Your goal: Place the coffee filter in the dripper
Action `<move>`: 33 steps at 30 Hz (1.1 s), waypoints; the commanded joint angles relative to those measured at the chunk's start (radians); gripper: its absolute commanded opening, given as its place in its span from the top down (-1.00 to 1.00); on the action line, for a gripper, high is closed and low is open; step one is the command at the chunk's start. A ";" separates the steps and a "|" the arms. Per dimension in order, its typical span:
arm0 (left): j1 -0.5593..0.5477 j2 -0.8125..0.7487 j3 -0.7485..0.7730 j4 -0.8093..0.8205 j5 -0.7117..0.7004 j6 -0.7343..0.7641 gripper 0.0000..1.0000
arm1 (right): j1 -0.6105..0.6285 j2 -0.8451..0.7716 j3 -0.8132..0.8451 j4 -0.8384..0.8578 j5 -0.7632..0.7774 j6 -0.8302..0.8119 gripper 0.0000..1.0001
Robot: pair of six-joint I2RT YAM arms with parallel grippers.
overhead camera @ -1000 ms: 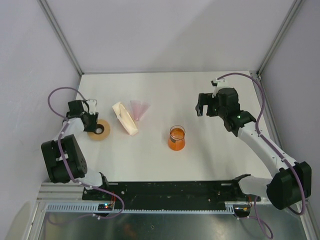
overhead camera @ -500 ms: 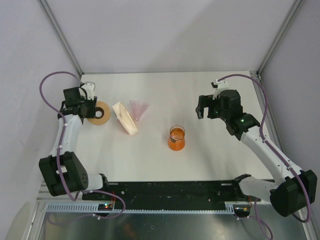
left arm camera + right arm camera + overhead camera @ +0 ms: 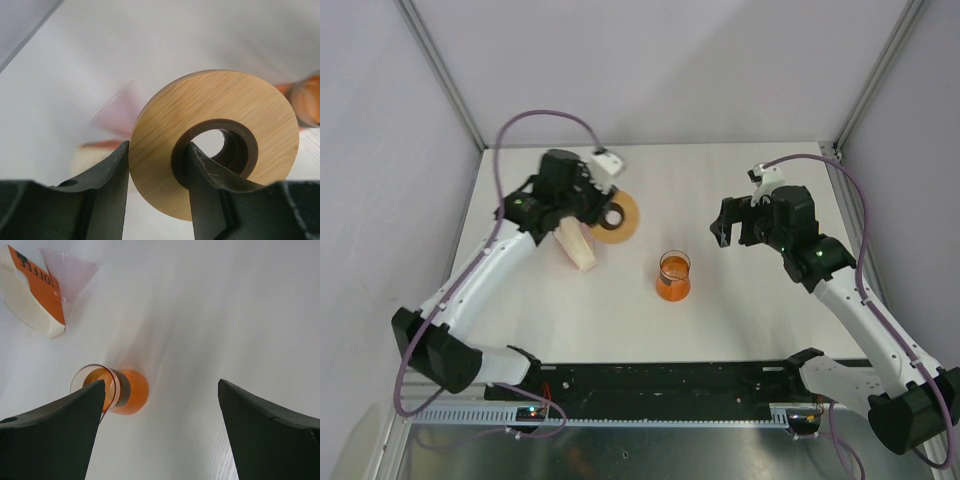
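My left gripper (image 3: 603, 212) is shut on a round wooden ring (image 3: 619, 217) with a dark centre hole and holds it up over the spot where the filter lies. In the left wrist view the ring (image 3: 215, 140) fills the frame between my fingers (image 3: 107, 185), with a pink blur of the filter (image 3: 119, 114) behind it. The coffee filter, a pinkish translucent cone, lies flat in the right wrist view. My right gripper (image 3: 725, 228) is open and empty, right of the beaker.
A thick cream coffee bag with an orange label (image 3: 44, 290) lies beside the filter. A small clear orange beaker (image 3: 674, 277) stands mid-table, also in the right wrist view (image 3: 112, 389). Grey walls and frame posts enclose the white table (image 3: 770, 310).
My left arm has swung from the table's left edge to the right, carrying the wooden ring over the filter. My right gripper has shifted slightly nearer and stays open.
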 commanded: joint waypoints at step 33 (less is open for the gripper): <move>-0.425 0.491 0.280 -0.110 0.083 0.007 1.00 | 0.007 -0.102 -0.030 -0.153 0.136 0.029 -0.99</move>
